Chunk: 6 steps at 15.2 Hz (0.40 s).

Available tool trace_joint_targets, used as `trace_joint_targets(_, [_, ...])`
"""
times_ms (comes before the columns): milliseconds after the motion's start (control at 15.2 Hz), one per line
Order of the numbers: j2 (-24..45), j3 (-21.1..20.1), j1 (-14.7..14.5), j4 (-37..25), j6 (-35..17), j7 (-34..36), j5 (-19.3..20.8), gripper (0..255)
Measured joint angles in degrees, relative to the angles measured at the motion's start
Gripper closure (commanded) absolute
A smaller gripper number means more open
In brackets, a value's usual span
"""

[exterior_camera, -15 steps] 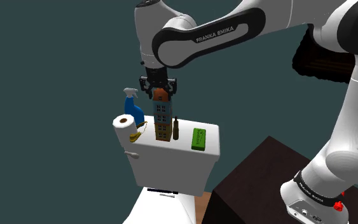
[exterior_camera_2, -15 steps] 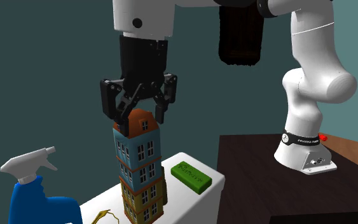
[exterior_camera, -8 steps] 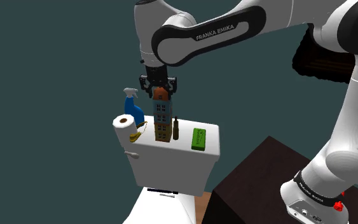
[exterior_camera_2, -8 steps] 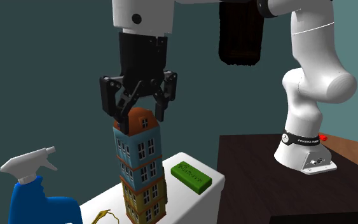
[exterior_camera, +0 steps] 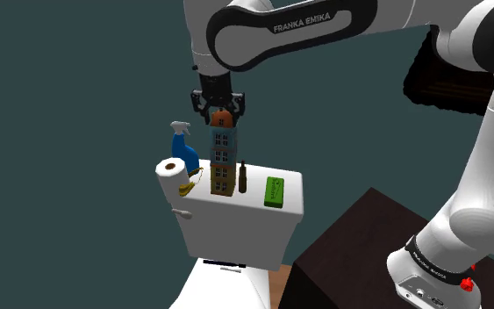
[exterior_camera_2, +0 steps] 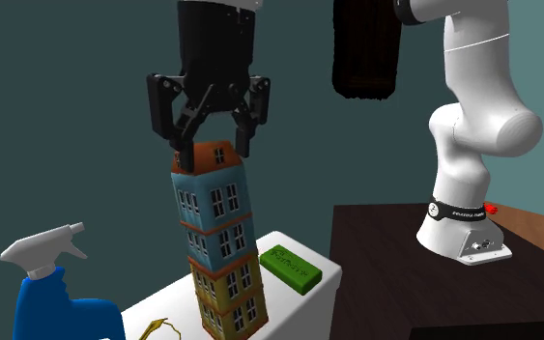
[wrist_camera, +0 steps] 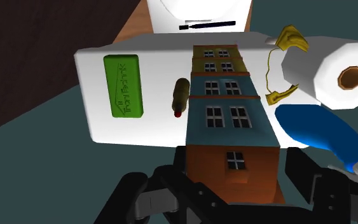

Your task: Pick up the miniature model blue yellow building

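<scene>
arm [exterior_camera: 324,19] arches high from its base and bends down over the white toilet tank [exterior_camera: 236,226], wrist pointing straight down. gripper [exterior_camera_2: 210,147] narrowed onto the orange roof of the model building [exterior_camera_2: 216,232], one finger on each side, holding it. building hangs nearly upright with a slight lean over the middle of the tank's top; cannot tell whether its foot touches the tank. also on the tank's top: little brown bottle [exterior_camera: 243,178] near the middle, close to the building but apart; green bar [exterior_camera: 275,190] flat toward the shoulder view's right end; blue spray bottle [exterior_camera: 182,147], paper roll [exterior_camera: 171,170] and a yellow curved thing [wrist_camera: 290,39] crowded at the left end.
</scene>
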State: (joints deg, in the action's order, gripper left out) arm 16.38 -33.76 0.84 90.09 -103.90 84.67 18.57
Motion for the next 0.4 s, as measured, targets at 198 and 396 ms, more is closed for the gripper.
trace_joint_targets(198, [0.26,-0.05,-0.31,-2.62,2.33,-0.42,-0.01,255])
trace_joint_targets(396, [0.48,-0.11,-0.62,-4.85,4.35,-0.71,0.01,255])
